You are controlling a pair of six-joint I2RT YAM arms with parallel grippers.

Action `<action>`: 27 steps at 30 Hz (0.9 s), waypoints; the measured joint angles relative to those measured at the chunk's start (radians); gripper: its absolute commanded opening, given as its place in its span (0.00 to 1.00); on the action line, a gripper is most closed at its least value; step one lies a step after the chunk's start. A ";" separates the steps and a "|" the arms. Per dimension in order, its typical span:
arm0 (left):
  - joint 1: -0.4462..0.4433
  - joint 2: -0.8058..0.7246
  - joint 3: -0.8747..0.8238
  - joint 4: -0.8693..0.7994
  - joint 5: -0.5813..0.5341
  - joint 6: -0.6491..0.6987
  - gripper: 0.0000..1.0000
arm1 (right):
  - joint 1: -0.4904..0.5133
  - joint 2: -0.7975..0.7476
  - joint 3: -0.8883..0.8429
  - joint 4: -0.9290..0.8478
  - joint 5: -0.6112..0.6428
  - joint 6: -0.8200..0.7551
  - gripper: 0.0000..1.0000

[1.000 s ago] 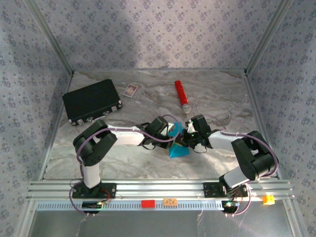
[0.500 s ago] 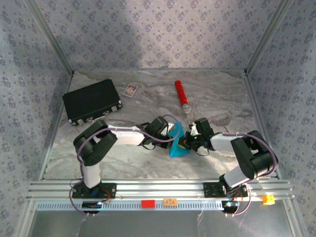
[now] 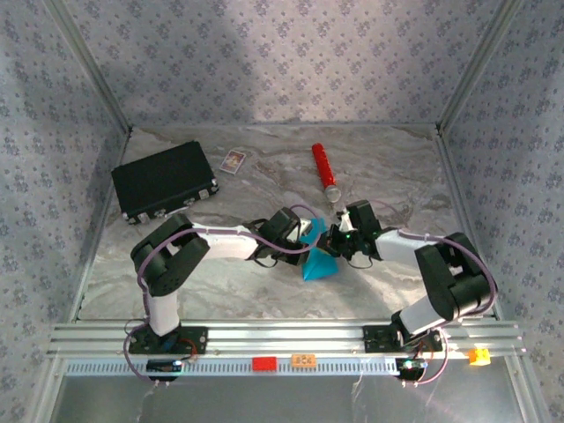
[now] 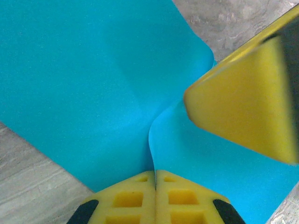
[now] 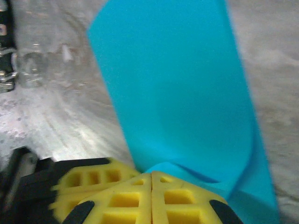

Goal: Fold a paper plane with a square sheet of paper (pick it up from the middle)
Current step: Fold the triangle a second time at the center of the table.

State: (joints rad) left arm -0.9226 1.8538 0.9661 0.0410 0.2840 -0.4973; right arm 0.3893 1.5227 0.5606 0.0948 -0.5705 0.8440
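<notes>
The right gripper [image 5: 152, 184] has swung out from the near side of the red cylinder [image 3: 323, 170] and come back in toward it within the last second. The square sheet of paper [image 3: 319, 264] has stayed in about the same place. Only the left gripper is pinched tight on the sheet. The left gripper [image 4: 155, 182] clamps an edge where the paper buckles into a soft S-curve, and the right one rests shut against a curled-over fold. The sheet sits just on the near side of the cylinder, slightly to its left, between the two grippers. I judge this an early fold being drawn over, with no sharp crease set yet and no dart shape.
</notes>
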 measured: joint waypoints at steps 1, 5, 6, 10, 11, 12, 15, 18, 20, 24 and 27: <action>0.000 0.000 0.000 0.000 0.000 0.000 0.00 | -0.005 0.015 -0.004 -0.001 0.006 -0.002 0.08; 0.000 0.002 0.000 0.004 0.001 0.000 0.00 | -0.027 0.035 -0.024 0.024 -0.011 -0.002 0.09; 0.000 0.002 0.000 0.004 0.002 0.000 0.00 | -0.029 0.035 -0.025 0.027 -0.015 -0.002 0.09; 0.001 0.002 0.000 0.004 0.005 0.001 0.00 | -0.035 0.031 -0.019 0.009 -0.022 -0.006 0.10; 0.001 0.002 0.000 0.004 0.005 0.003 0.00 | -0.039 0.025 -0.015 0.001 -0.023 -0.006 0.10; 0.001 0.002 0.000 0.004 0.005 0.003 0.00 | -0.044 0.019 -0.009 -0.004 -0.023 -0.009 0.10; 0.003 0.002 0.000 0.004 0.008 0.005 0.00 | -0.058 0.014 0.013 -0.013 -0.023 -0.025 0.10; 0.006 0.002 0.000 0.003 0.013 0.008 0.00 | -0.067 0.016 0.019 -0.013 -0.023 -0.035 0.09; 0.006 0.002 0.000 0.003 0.015 0.008 0.00 | -0.068 0.028 0.019 -0.013 -0.020 -0.041 0.09; 0.006 0.002 0.000 0.002 0.015 0.011 0.00 | -0.084 0.058 -0.006 0.016 -0.022 -0.042 0.08; 0.006 0.002 0.000 0.002 0.015 0.011 0.00 | -0.093 0.058 -0.026 0.054 -0.036 -0.035 0.08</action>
State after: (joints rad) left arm -0.9161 1.8557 0.9661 0.0433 0.2993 -0.4858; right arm 0.2962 1.5803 0.5350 0.1486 -0.6067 0.8085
